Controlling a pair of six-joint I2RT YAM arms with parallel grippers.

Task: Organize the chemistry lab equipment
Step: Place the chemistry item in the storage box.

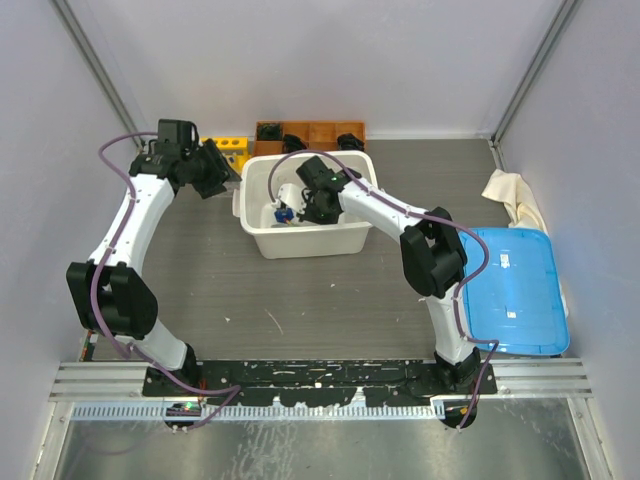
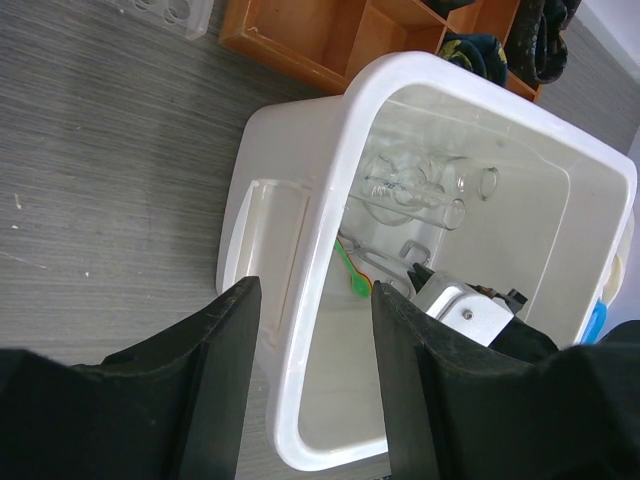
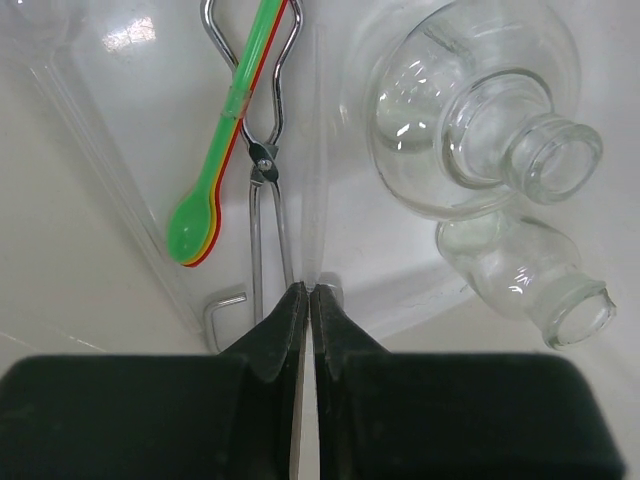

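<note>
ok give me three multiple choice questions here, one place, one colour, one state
1. Where do the clear round glass flasks lie? A in the white plastic bin B on the blue plastic lid C in the orange wooden tray
2. What colour is the top plastic spoon beside the metal wire tongs? A blue B green C white
3. How does the left gripper stand? A shut on a flask B open C shut, empty
Answers: A, they rest on its floor; B, its bowl is green; B, its fingers stand apart.
</note>
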